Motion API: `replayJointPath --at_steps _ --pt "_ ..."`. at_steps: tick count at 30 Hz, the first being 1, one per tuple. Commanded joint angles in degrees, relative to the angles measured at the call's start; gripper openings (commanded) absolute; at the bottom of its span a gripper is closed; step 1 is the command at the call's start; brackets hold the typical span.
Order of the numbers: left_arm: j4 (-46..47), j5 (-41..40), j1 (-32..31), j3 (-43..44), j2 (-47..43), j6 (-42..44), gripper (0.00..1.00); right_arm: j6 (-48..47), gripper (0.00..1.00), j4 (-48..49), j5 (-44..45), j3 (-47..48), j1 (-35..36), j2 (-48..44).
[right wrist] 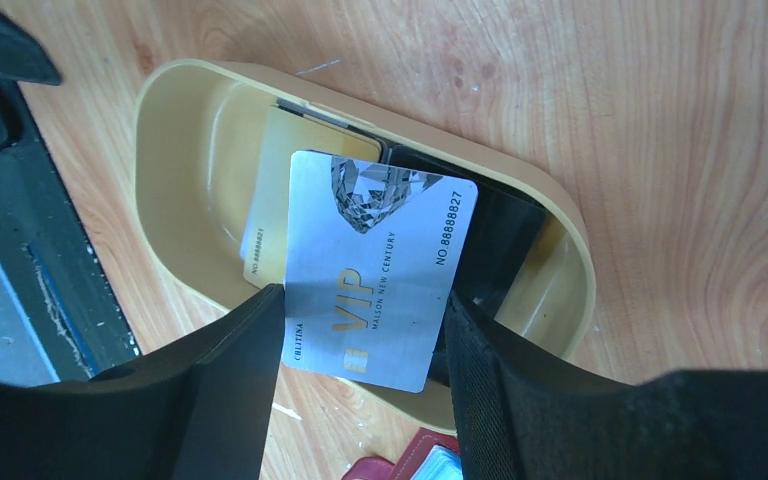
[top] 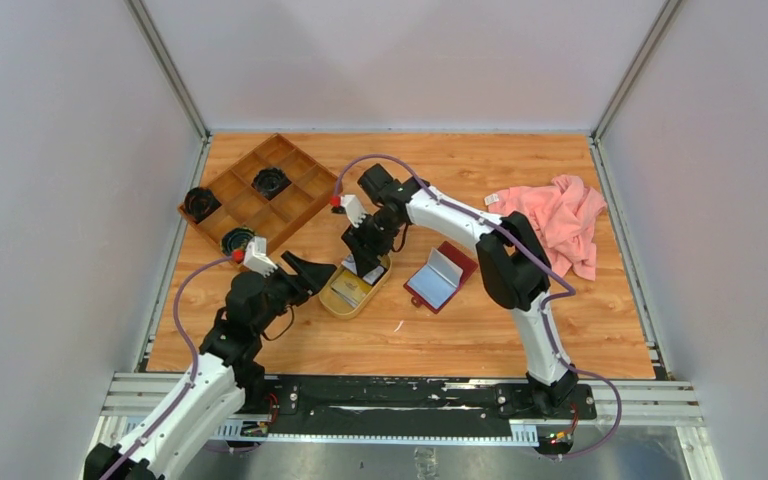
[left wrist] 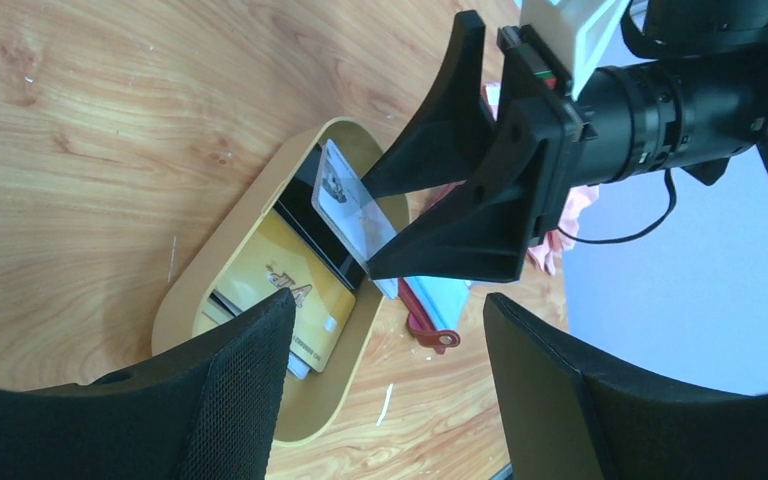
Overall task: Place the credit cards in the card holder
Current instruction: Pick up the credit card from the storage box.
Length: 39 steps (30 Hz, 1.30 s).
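Fingers point(right wrist: 230, 380) of the right gripper point(right wrist: 360, 335) pinching a silver card point(right wrist: 370, 250) by its side edges, tilted just above the tan tray point(right wrist: 560, 250). Gold card point(left wrist: 280, 290) lying flat inside that tray, on top of other cards. Left gripper point(left wrist: 388, 310) wide apart, nothing in it, low by the tray's near end. Red card holder point(top: 440, 280) lying open on the table point(top: 520, 340), just beside the tray.

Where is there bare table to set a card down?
Bare wood: the near strip between oval tray, card holder and arm bases; the near right corner below the pink cloth; the far middle between compartmented box and cloth. Crowded: the tray, left gripper and right gripper at it.
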Motion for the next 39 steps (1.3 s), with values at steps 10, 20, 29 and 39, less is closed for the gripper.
replayJointPath --at_steps 10,20,29,39 --pt "9.1 3.0 0.1 1.7 8.8 1.7 0.58 0.0 0.47 -1.9 -12.9 0.1 -3.4 1.0" --pt "16.0 5.5 0.1 2.2 17.8 2.8 0.51 -0.6 0.48 -2.1 -16.8 0.0 -4.4 1.9" --pt "20.0 7.1 0.1 2.0 22.4 3.6 0.48 -0.4 0.48 -2.2 -18.6 0.1 -5.2 2.6" --pt "22.9 8.2 0.1 1.7 25.9 3.5 0.45 0.1 0.47 -2.2 -17.3 0.3 -5.4 3.4"
